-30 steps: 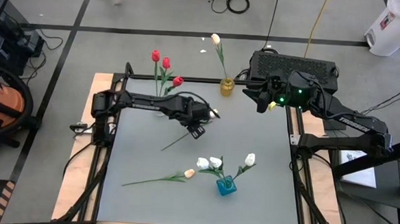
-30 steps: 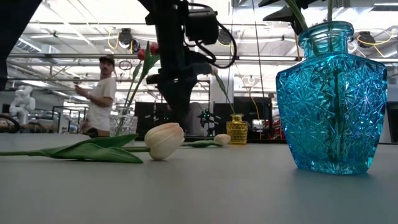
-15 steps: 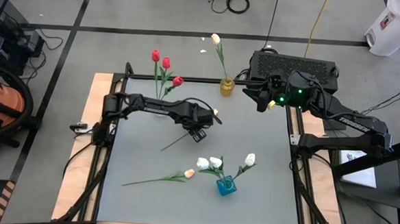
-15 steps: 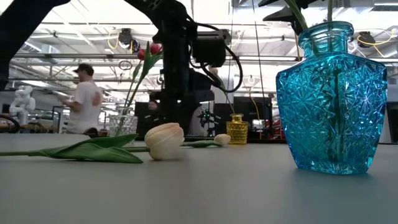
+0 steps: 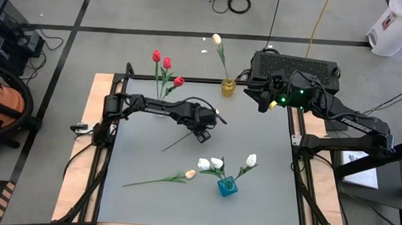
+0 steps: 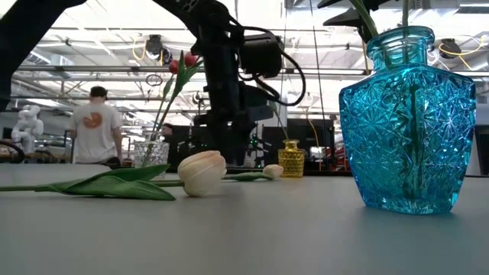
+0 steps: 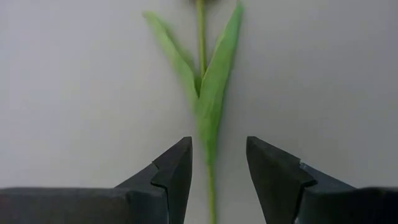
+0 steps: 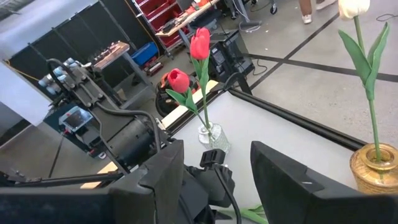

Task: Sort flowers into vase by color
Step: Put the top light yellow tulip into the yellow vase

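Note:
A cream-headed tulip (image 5: 186, 134) lies flat on the grey table, its head (image 5: 216, 114) toward the far right. My left gripper (image 5: 201, 133) points down over its stem, open. In the left wrist view the stem and leaf (image 7: 208, 124) run between the two fingers of my left gripper (image 7: 217, 163), which stand clear on either side. A second cream tulip (image 5: 159, 180) lies nearer the front edge. My right gripper (image 5: 260, 96) hangs raised and open at the far right, seen as (image 8: 217, 180) in its wrist view.
A blue glass vase (image 5: 227, 187) with white tulips stands near the front. A yellow vase (image 5: 228, 87) with one cream tulip and a clear vase (image 8: 216, 135) with red tulips (image 5: 166, 64) stand at the far edge. A person (image 6: 95, 134) walks in the room behind.
My left gripper has sunk toward the lying tulip, still open, and has come close over its stem. The tulip has not moved. The person in the room behind has turned away.

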`<state>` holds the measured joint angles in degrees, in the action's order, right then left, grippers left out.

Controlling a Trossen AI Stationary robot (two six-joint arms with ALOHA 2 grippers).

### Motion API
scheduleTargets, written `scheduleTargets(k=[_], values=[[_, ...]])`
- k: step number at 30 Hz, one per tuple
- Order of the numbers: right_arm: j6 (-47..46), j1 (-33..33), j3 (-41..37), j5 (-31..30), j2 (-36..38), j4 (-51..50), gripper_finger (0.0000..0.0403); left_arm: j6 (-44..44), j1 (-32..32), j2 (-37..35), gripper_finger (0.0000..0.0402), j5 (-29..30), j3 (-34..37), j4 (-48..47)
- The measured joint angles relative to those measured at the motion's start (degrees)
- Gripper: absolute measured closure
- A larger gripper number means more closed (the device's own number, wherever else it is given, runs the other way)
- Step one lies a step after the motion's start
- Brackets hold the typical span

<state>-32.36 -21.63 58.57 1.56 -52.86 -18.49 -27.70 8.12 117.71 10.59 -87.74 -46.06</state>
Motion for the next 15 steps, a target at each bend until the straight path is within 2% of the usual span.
scheduleTargets(k=[15], values=[[-1.05,0.00,0.00,0.02,0.00,0.05,0.0225,-0.23,1.44,0.00,0.0242,0.06,0.00,-0.99]])
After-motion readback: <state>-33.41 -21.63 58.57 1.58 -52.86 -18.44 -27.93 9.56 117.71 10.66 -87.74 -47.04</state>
